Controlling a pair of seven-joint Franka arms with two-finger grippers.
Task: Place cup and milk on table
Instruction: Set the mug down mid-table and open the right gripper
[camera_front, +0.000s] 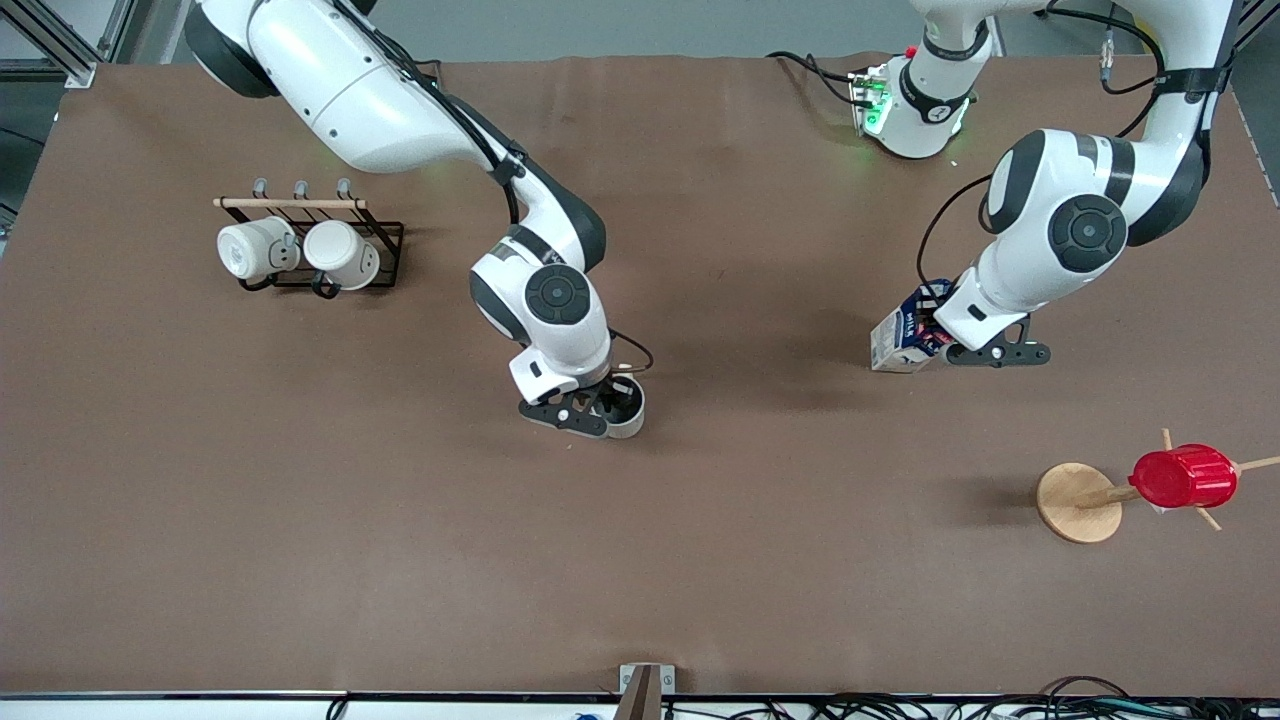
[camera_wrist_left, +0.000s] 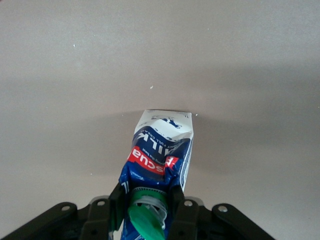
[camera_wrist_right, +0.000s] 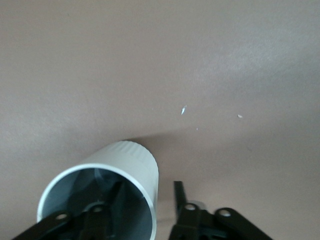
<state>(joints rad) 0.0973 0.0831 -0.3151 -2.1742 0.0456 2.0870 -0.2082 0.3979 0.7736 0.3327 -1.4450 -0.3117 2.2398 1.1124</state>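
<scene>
The right gripper (camera_front: 605, 405) had its jaws open around the wall of the cup (camera_front: 628, 408), one inside the rim, low on the bench (camera_front: 300, 500). The left gripper (camera_front: 940, 335) pinched the top of the milk (camera_front: 900, 343) by its green cap. The milk leaned, so it might tip once let go, and the cup could drag on the inner jaw

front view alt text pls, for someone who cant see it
Two robot arms reach over a brown table: the right gripper is open at the rim of a cream cup, the left gripper shut on the top of a tilted milk carton. Two white mugs hang on a black rack toward the right arm's end; a red cup sits on a wooden stand.
</scene>
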